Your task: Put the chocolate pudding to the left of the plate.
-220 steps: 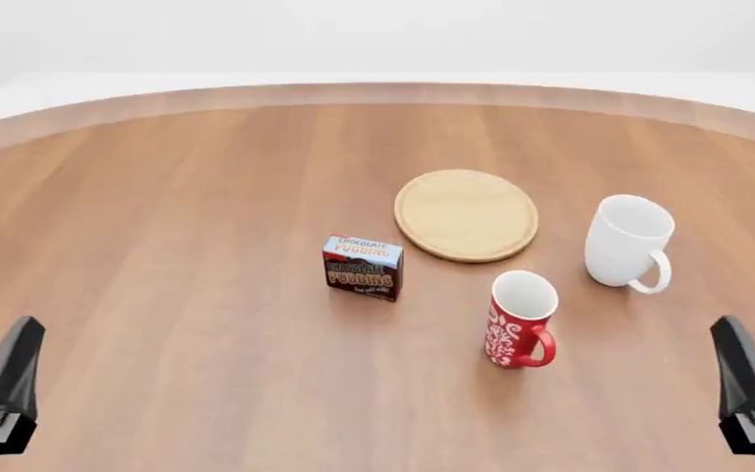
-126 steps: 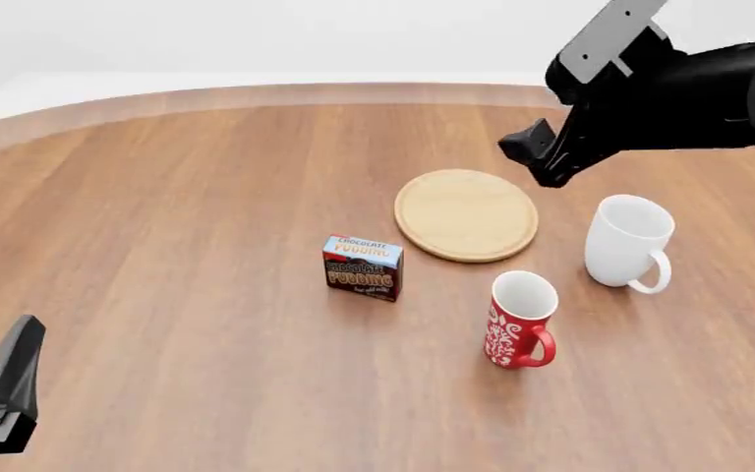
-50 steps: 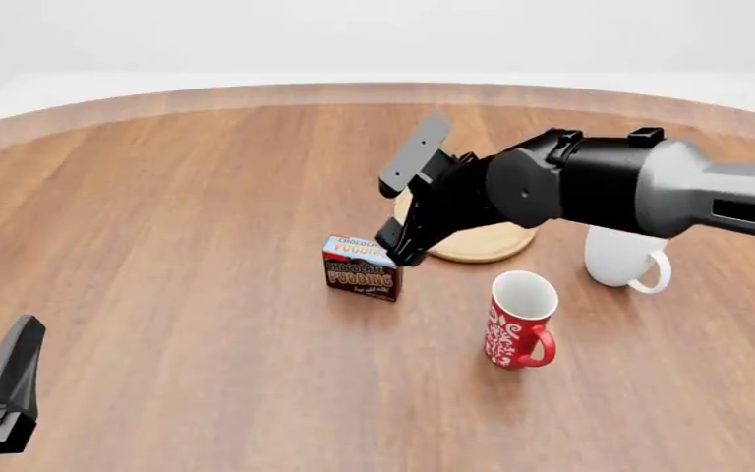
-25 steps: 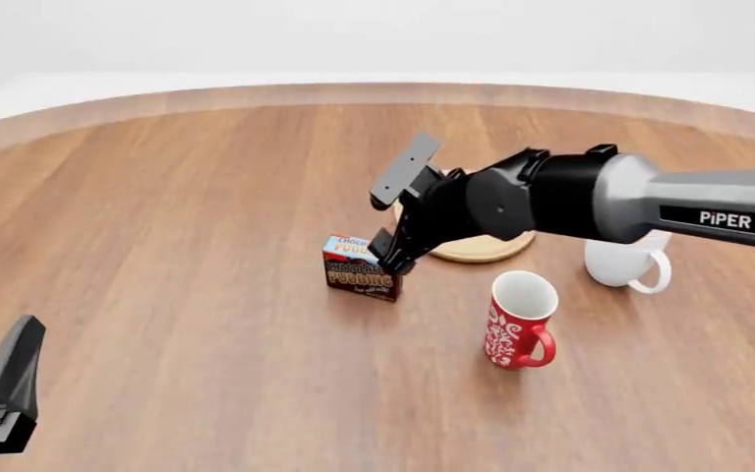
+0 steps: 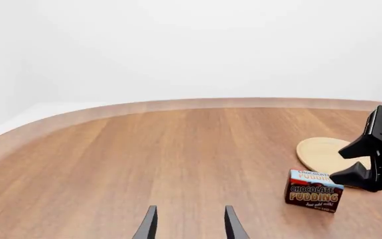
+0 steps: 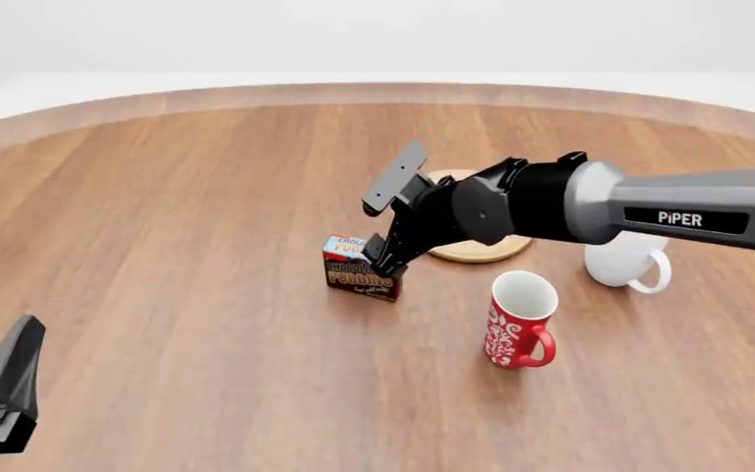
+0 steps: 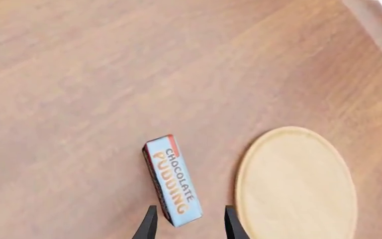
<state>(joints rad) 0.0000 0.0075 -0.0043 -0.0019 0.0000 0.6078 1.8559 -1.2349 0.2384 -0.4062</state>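
Wooden plate [image 6: 483,250], one pudding carton [image 6: 359,275], two mugs [image 6: 519,320].

chocolate pudding [image 7: 171,181] between open gripper [image 7: 188,223], beside plate [image 7: 296,184]

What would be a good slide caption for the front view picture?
Right gripper lowers open over the chocolate pudding, which stands just left of the plate, near two mugs.
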